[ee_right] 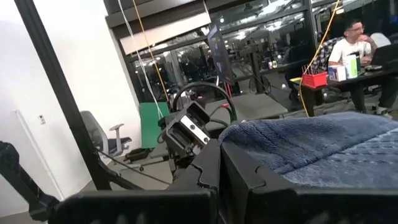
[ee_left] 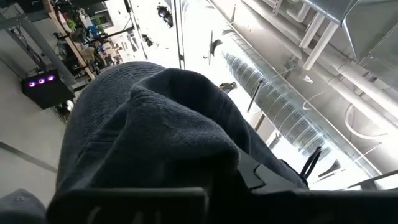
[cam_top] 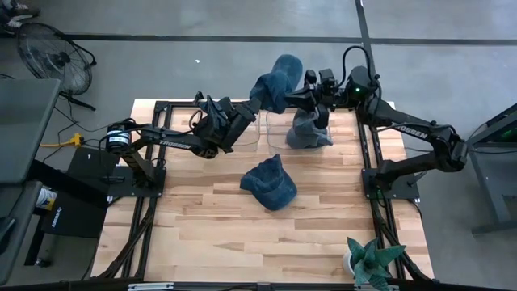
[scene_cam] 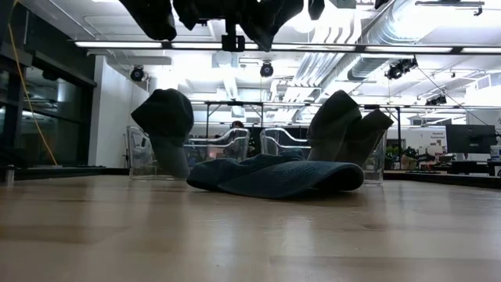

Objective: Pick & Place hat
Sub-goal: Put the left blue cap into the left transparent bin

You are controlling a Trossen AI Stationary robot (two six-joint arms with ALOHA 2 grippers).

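Note:
A blue knit hat [cam_top: 279, 79] is held up in the air over the table's far side, between my two grippers. My left gripper [cam_top: 257, 102] is shut on its left end, my right gripper [cam_top: 305, 90] shut and empty against its right end. The hat fills the left wrist view [ee_left: 155, 124] and shows in the right wrist view [ee_right: 323, 149]. In the low view its dark underside [scene_cam: 258, 16] hangs at the top. A second blue hat [cam_top: 271, 184] lies flat on the table's middle. A third hat [cam_top: 310, 129] stands in a clear bin [scene_cam: 376, 160]. Another hat [scene_cam: 164, 125] stands in the left bin. My left gripper holds the hat by its lower left part [ee_left: 186, 168], with bunched knit between the fingers. The fingers slant up from the table's left. The hat is lifted clear of the table. My right gripper only touches the hat's right edge [ee_right: 273, 155]. The fingers come about level from the table's right. The fingers themselves hide the place of contact.
Two clear bins [scene_cam: 227, 145] stand side by side at the table's far side, below the raised hat. A black frame [cam_top: 367, 153] runs round the wooden table. A green plant [cam_top: 370, 260] stands at the near right corner. A person sits in the room behind.

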